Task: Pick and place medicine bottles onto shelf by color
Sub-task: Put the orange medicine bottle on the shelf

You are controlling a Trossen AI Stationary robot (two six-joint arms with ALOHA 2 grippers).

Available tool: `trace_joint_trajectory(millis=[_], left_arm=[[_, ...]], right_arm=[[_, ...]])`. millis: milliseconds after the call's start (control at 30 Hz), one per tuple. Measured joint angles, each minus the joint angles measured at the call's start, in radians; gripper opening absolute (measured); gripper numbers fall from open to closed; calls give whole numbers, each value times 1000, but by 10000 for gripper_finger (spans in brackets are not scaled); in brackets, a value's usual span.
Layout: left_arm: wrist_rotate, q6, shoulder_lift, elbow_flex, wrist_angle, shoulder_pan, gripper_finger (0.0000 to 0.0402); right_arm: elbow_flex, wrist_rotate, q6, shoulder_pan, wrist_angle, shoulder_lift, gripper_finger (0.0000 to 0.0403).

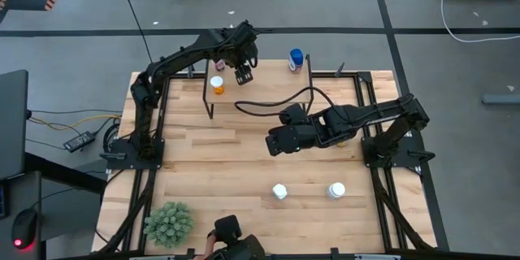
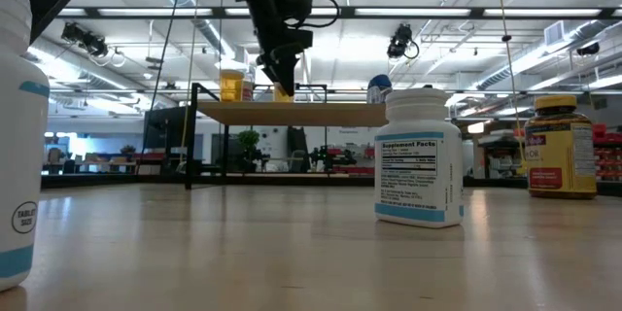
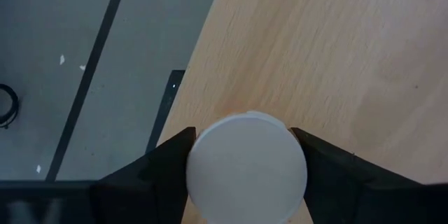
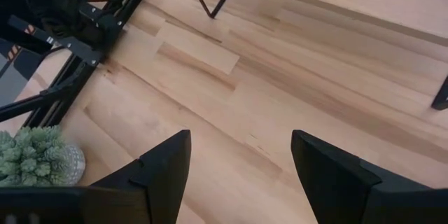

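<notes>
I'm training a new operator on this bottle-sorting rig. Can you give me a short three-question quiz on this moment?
1. True or false: the right gripper holds a bottle.
2. How many white bottles stand on the table near the plant? A one, B two, C four.
3. What sits between the left gripper's fingers over the shelf?

Key: 1 false, it is empty and open. 2 B. 3 A white bottle cap.

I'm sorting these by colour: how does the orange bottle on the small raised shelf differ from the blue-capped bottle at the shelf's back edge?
The orange, white-capped bottle stands on the light-wood shelf; the blue-capped white bottle stands on it too, near the far edge. The orange one is translucent amber; the blue-capped one is opaque. The left tool hovers just beside the orange one; nothing is near the blue-capped one. Both stand upright.
</notes>
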Motion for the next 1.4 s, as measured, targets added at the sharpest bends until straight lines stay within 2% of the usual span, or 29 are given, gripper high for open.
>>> trace_joint_trajectory(millis=[433, 733, 1133, 1400], left_arm=[[0, 0, 0, 0, -1, 0, 234], [0, 0, 0, 0, -1, 0, 255], [-1, -1, -4, 0, -23, 0, 310], [-32, 0, -25, 0, 3, 0, 314]], right_arm=[[0, 0, -4, 2, 0, 0, 255], [0, 0, -1, 15, 0, 0, 255], [0, 0, -1, 15, -1, 0, 255], [0, 0, -4, 15, -2, 0, 255]])
